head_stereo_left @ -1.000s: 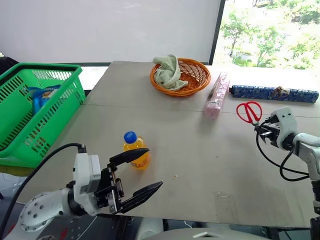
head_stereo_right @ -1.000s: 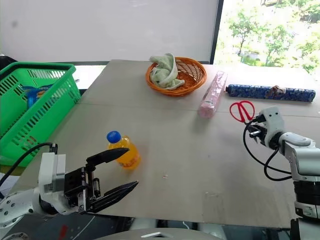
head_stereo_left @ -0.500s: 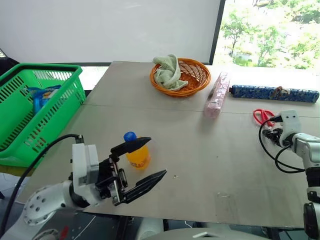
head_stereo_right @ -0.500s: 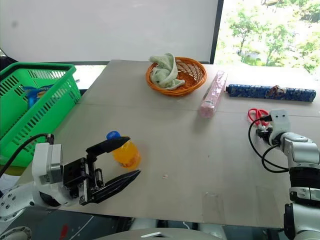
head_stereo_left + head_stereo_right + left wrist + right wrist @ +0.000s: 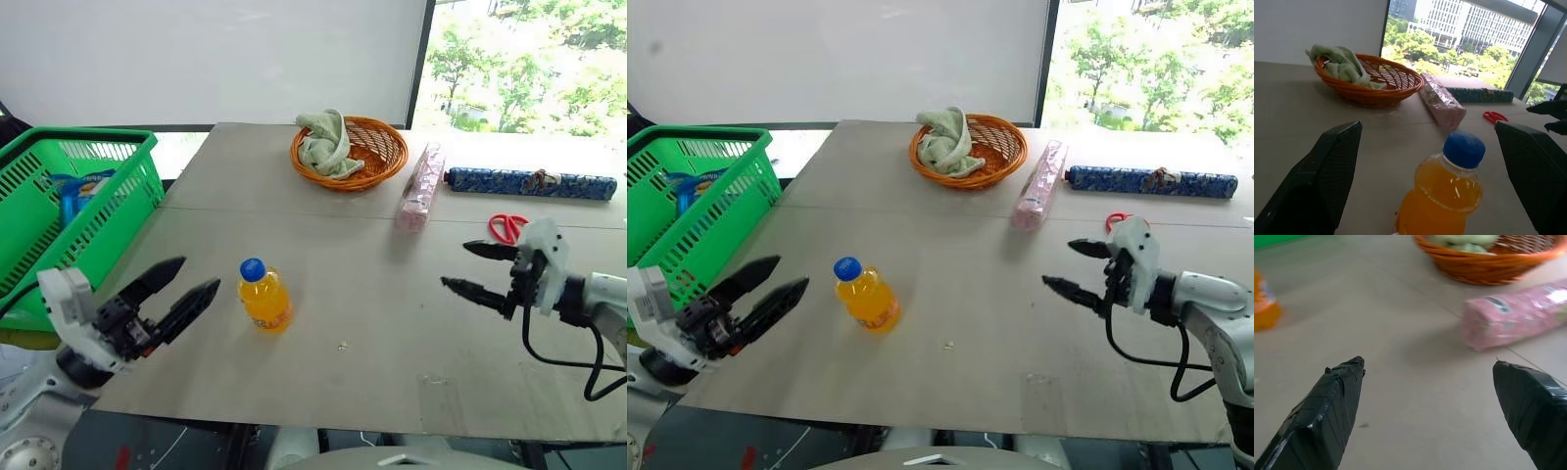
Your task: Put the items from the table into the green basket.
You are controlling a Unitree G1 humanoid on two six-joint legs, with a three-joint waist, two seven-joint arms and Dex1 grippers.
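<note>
The left gripper is standing with its jaws wide apart and empty; the orange bottle is standing upright just beyond their tips on the table. The left wrist view is framing its blue cap between the fingers. The right gripper is likewise spread and empty, with the red scissors lying behind it. The right wrist view is showing the pink box ahead of the jaws. The green basket is sitting outboard of the left gripper.

Orange bottle stands upright on the bench, near the spread left end effector; right end effector gapes near the scissors
</note>
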